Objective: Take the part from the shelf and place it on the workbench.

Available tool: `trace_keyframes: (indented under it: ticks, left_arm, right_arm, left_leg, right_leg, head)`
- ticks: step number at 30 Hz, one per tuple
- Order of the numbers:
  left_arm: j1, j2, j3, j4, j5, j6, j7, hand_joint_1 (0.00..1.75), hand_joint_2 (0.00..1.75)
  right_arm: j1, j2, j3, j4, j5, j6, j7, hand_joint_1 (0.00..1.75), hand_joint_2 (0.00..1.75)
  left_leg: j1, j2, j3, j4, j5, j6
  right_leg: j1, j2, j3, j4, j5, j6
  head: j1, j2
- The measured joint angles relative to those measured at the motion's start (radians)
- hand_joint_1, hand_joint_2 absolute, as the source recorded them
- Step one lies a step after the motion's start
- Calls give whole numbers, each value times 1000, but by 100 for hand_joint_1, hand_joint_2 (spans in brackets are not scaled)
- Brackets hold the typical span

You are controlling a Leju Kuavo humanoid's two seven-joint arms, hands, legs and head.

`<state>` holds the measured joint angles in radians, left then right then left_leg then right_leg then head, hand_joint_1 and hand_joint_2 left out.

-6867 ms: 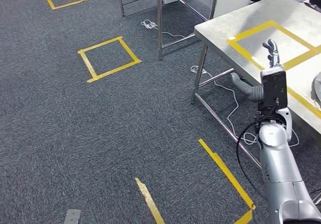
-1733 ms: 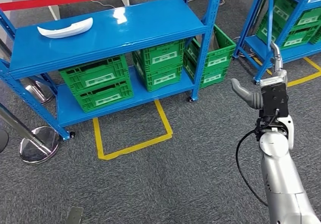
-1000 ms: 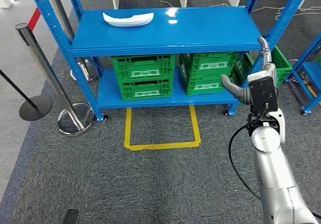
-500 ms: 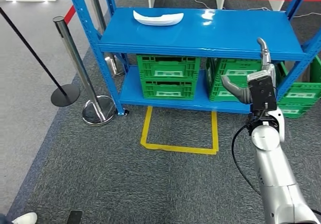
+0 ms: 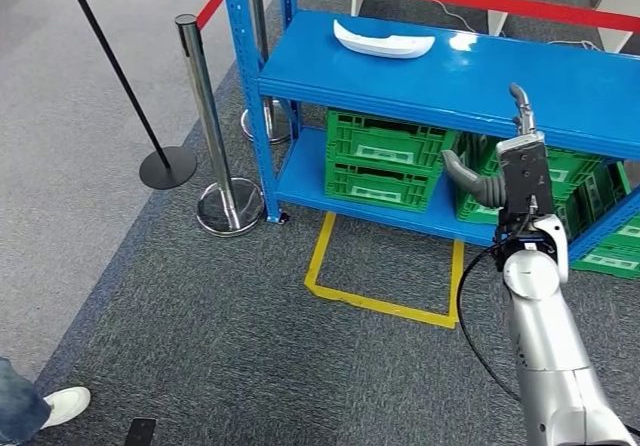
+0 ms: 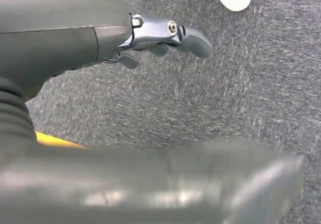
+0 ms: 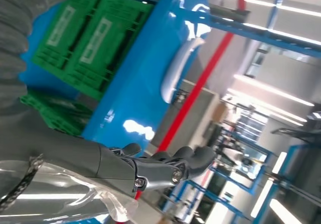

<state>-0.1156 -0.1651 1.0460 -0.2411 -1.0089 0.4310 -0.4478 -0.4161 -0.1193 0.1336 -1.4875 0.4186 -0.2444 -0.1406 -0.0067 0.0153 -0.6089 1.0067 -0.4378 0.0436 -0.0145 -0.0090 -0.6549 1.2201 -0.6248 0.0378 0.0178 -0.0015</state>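
Right robot hand (image 5: 504, 156) raised, empty, fingers apart, short of the blue shelf (image 5: 483, 81) front edge, left robot hand (image 6: 166, 33) empty over carpet, fingers apart, yellow tape square (image 5: 381, 301) on floor, white curved part (image 5: 383, 41) on top level near left post, well apart.

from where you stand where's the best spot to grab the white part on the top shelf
Probably its thicker middle, coming from above and the shelf's open front. The white part lies flat and lengthwise on the blue top shelf, tapering at both ends, with nothing around it. The right hand holds nothing.
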Motion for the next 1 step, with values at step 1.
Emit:
trace_keyframes:
  ticks: [1]
  left_arm:
    - [-1, 0, 0, 0, 0, 0, 0, 0, 175]
  right_arm:
    - [1, -1, -2, 4, 1, -1, 3, 0, 175]
  left_leg:
    - [0, -3, 0, 0, -1, 1]
  right_leg:
    - [0, 5, -21, 39, -14, 1]
  head:
    - [1, 0]
